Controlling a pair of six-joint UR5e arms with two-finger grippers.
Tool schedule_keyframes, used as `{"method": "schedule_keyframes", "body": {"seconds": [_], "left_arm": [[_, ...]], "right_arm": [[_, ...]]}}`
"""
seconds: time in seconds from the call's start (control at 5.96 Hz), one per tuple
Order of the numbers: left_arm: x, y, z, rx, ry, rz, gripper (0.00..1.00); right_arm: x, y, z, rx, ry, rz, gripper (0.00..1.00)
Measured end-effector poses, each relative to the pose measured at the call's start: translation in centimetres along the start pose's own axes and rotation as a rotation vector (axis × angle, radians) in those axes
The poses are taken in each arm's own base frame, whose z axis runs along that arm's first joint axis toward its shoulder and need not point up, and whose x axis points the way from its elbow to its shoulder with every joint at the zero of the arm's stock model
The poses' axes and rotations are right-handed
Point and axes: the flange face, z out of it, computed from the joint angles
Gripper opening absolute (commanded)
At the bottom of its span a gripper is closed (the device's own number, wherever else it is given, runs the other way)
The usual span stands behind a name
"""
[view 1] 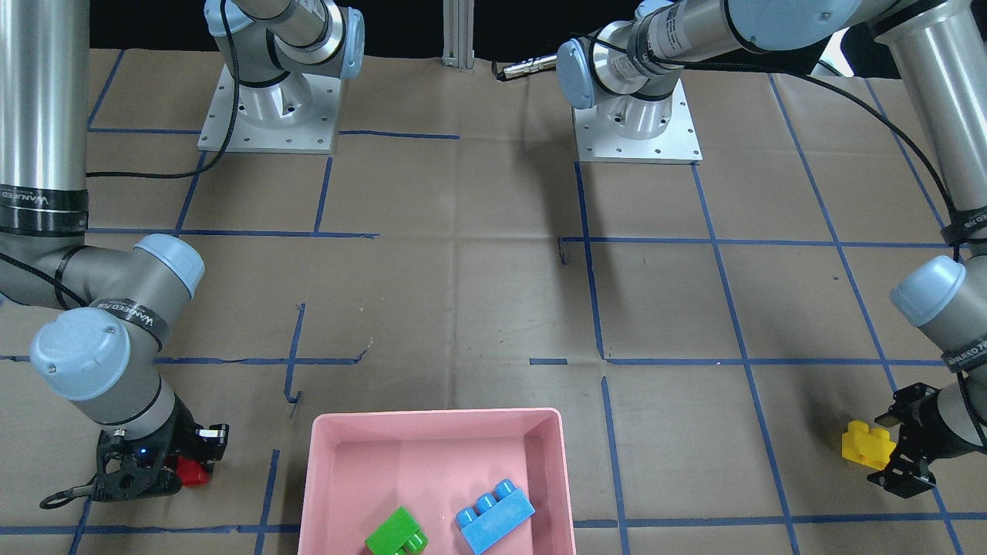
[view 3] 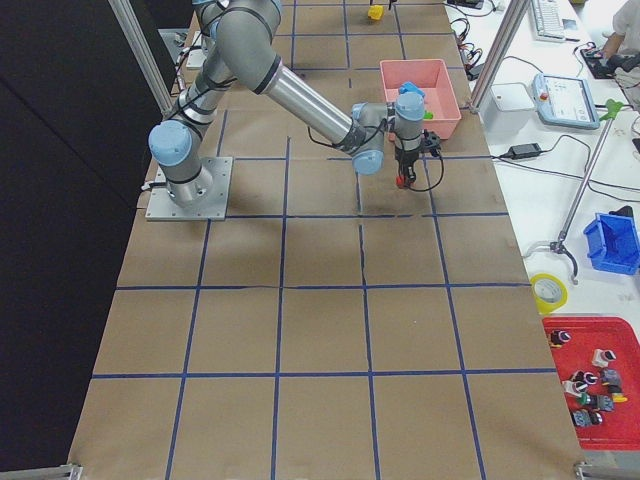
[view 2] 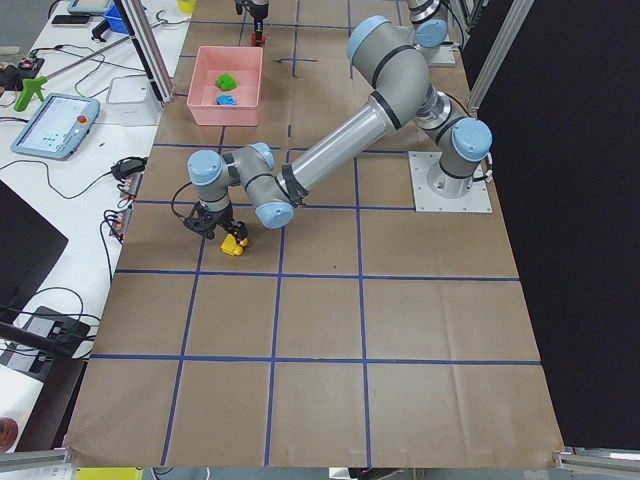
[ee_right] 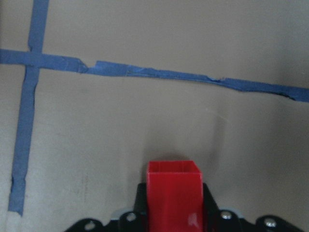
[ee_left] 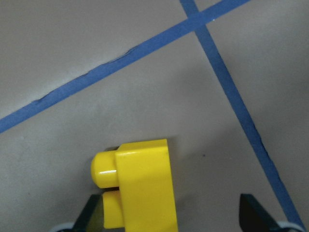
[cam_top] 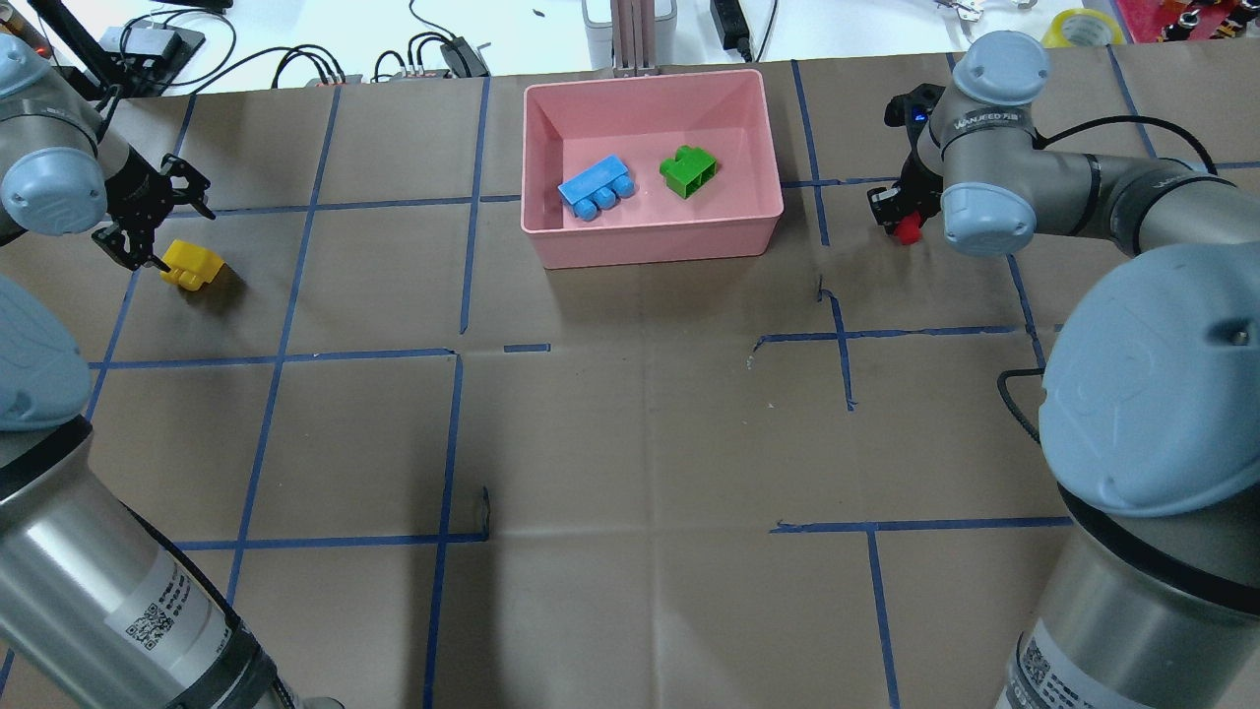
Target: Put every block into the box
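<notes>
Count: 4 studded plastic toy bricks: 1 green two-stud brick (cam_top: 689, 171), 1 blue three-stud brick (cam_top: 597, 186), 1 yellow brick (cam_top: 192, 264), 1 small red brick (cam_top: 908, 230). Also 1 shallow rectangular pink plastic tray (cam_top: 650, 246).

Both arms are rocking the same look: the left arm (cam_top: 89, 581) and right arm (cam_top: 1122, 182) are showing off shiny silver tubes and grey joints. Pale blue caps (cam_top: 1004, 67) are topping the joints, black bands (view 1: 42, 210) are carrying white lettering, QR stickers (cam_top: 148, 615) are sitting low, black cables (view 1: 139, 176) are trailing off, and square metal base plates (view 1: 308, 135) are showing screw holes.
</notes>
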Motion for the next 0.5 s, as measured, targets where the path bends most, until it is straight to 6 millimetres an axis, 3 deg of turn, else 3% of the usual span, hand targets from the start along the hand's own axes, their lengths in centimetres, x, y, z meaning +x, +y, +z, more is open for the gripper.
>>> {"method": "schedule_keyframes", "body": {"seconds": [0.17, 0.34, 0.5], "left_arm": [[-0.8, 0.1, 0.8, -0.015, -0.008, 0.0, 0.98], [-2.1, -0.6, 1.5, -0.036, -0.001, -0.002, 0.97], [-3.5, -1.5, 1.9, -0.055, 0.015, -0.008, 0.97]], "right_arm": [[0.0, -0.2, -1.1, -0.007, -0.002, -0.002, 0.01], [0.1, -0.9, -3.7, 0.021, 0.009, -0.005, 0.01], [0.2, -1.9, -7.5, 0.037, 0.017, -0.009, 0.02]]}}
